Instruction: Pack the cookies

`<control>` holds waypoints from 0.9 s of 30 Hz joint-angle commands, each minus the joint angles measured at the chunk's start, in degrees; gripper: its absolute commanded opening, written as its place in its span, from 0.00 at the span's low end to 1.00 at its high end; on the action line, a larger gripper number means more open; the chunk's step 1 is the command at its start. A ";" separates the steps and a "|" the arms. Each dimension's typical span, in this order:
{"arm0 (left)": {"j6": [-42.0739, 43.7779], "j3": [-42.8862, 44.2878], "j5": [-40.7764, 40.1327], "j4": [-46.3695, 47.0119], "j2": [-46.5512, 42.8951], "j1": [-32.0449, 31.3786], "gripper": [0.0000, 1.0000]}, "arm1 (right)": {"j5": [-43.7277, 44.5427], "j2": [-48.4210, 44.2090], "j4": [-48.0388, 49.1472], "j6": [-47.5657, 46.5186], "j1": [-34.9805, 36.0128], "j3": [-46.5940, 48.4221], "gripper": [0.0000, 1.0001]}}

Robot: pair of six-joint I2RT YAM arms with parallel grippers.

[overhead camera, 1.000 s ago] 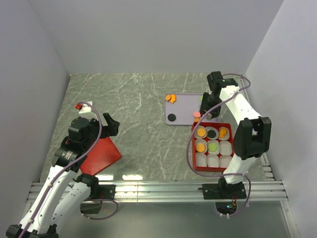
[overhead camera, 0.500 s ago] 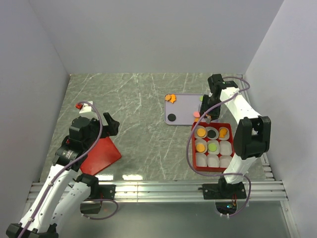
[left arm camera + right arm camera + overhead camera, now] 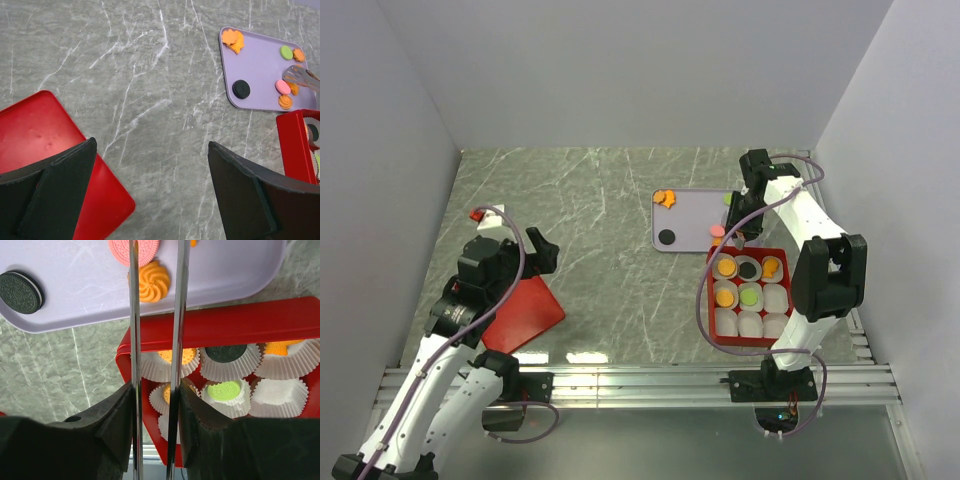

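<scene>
Worktop (image 3: 610,200): we see grey-green marbled stone, walled on three sides.
Tray (image 3: 695,212): lilac, lying right of the worktop's centre, just beyond the red box (image 3: 712,305).
Loose cookies: orange cookies (image 3: 665,198) at the tray's far left corner, a black cookie (image 3: 667,237) at its near left corner, a pink cookie (image 3: 718,231) by its near edge.
Red box: we count nine paper cups (image 3: 751,323) in three rows.
Packed cookies (image 3: 726,267): far row orange, black, orange; middle row orange, green.
Right gripper (image 3: 741,236): over the tray's near right corner, just beside the pink cookie; its jaws are partly closed.
Left gripper (image 3: 532,248): near the worktop's left edge, jaws spread.
Red lid (image 3: 525,315): flat and askew, towards the worktop's near left corner.
</scene>
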 commanded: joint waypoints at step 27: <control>0.18 0.45 -2.12 1.34 -3.67 -0.13 0.99 | 8.91 -30.49 -18.58 5.04 -2.30 6.38 0.37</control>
